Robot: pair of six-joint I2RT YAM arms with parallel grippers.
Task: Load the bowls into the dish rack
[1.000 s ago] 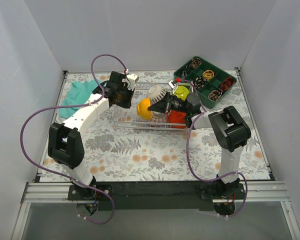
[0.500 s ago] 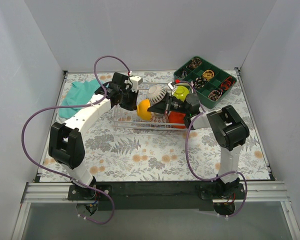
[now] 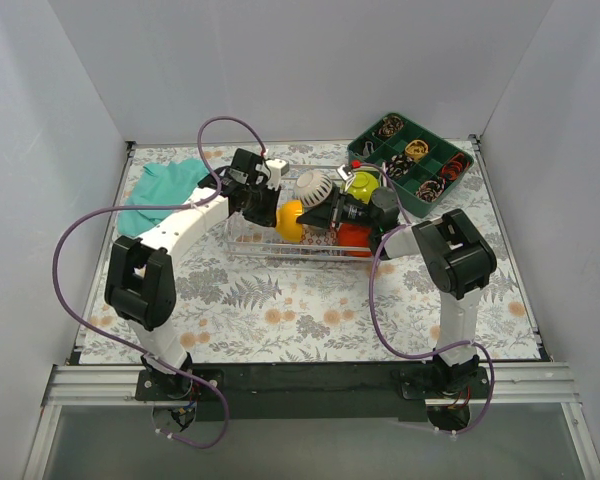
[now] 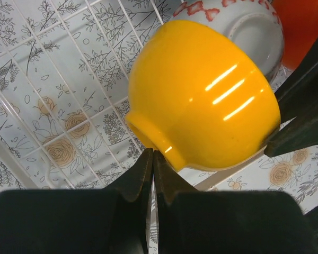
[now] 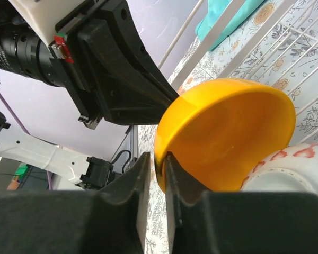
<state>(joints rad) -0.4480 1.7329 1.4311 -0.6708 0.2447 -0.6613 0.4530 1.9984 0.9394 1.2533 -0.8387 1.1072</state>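
A glossy yellow bowl [image 3: 289, 219] lies tipped sideways inside the silver wire dish rack [image 3: 248, 235], touching a red-patterned white bowl [image 4: 249, 26], near the table's far edge.

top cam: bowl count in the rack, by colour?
yellow bowl: 1
white bowls: 2
lime-green bowl: 1
red-orange bowl: 1
Total: 5
The left wrist view shows a white bowl with red pattern; it is one of those two white ones.

yellow bowl [image 3: 288, 222] blocks rack [image 3: 245, 240], near table [image 3: 280, 310] free
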